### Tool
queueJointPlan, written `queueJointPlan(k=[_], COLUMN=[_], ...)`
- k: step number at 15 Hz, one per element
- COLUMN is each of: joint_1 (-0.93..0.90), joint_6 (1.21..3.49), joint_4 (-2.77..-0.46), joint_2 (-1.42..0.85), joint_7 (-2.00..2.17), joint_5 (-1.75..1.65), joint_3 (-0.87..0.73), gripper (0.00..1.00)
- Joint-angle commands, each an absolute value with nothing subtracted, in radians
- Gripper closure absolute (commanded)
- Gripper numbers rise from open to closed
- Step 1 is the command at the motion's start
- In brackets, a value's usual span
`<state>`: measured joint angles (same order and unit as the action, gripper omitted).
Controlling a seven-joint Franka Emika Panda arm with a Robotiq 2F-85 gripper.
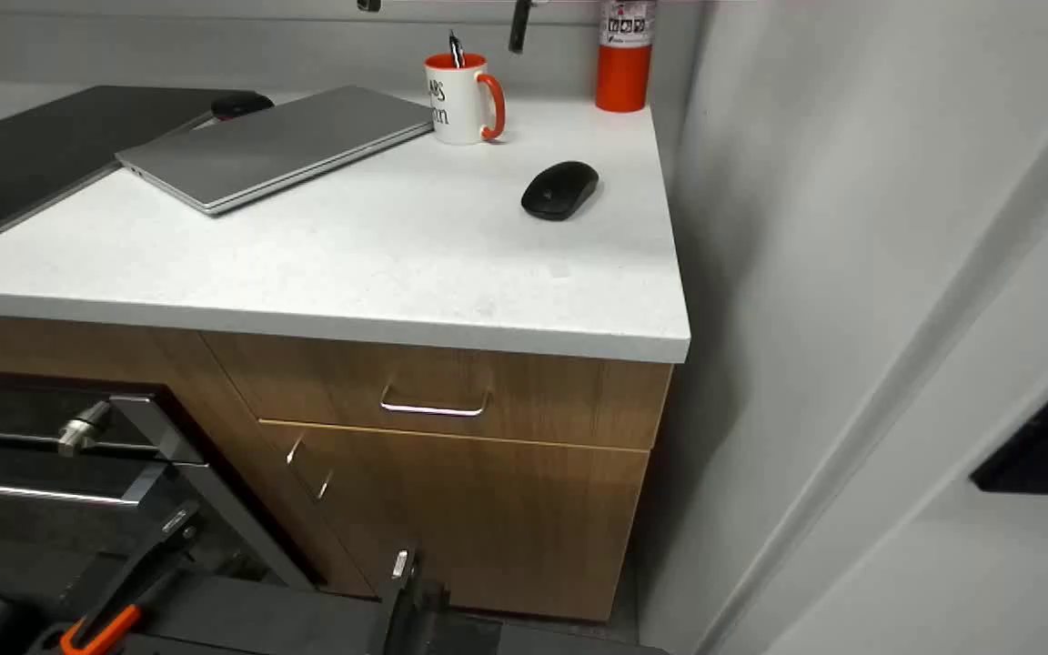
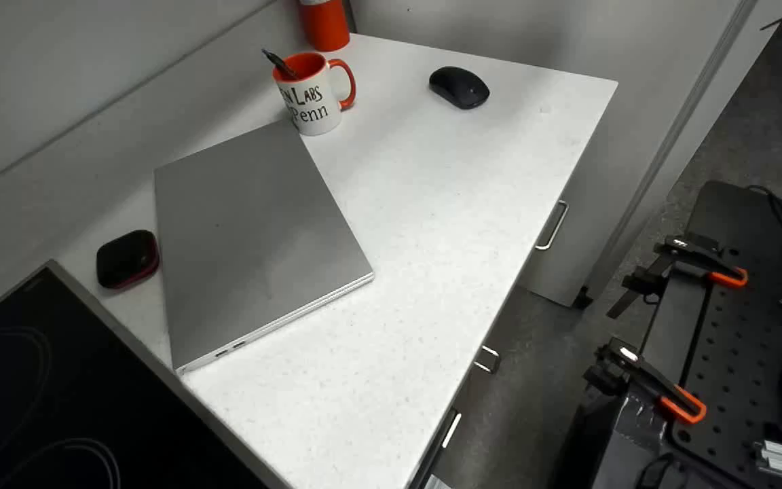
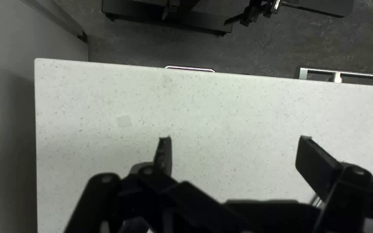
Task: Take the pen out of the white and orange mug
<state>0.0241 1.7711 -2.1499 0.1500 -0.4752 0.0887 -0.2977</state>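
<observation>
1. Leftmost lies the hob [image 1: 24, 155], well apart from the mug [image 1: 458, 114]; we need nothing there.
2. Next comes the laptop [image 1: 278, 146], one corner just beside the mug; whether they touch we cannot tell. We should avoid shoving the mug that way.
3. Our gripper [image 1: 442, 25] hangs above the counter [image 1: 351, 246], jaws spread wide, grasping nothing. The views do not settle how far back it stands relative to the pen [image 1: 458, 52], so we would centre it over the pen before lowering.
4. The pen is in the mug, leaning toward the wall [image 1: 169, 55], its upper end sticking out. We should narrow the jaws first, take that end, squeeze gently, and draw up along its slant until it is wholly out.
5. On the mug's right is the handle [image 1: 496, 105]; a jaw dropped too low could snag it and tip the mug.
6. Farther right sit the mouse [image 1: 560, 191], then the cylinder [image 1: 622, 77] at the back; we would keep clear of both.
</observation>
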Motion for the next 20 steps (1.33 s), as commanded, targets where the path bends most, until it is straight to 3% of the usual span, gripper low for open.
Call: queueJointPlan(k=[1,5,13,20], joint_1=[0.064,0.061,0.038,0.061], joint_6=[1.769,1.87,2.405,2.368], joint_4=[-2.149,-2.164,-2.101,-2.108], joint_2=[0.148,0.13,-0.045,-0.04], joint_7=[-0.48,-0.474,-0.455,-0.463], joint_5=[0.094,0.172,0.528,0.54], joint_3=[-0.26,-0.251,-0.139,-0.107], gripper=[0.0,0.0,0.0,0.0])
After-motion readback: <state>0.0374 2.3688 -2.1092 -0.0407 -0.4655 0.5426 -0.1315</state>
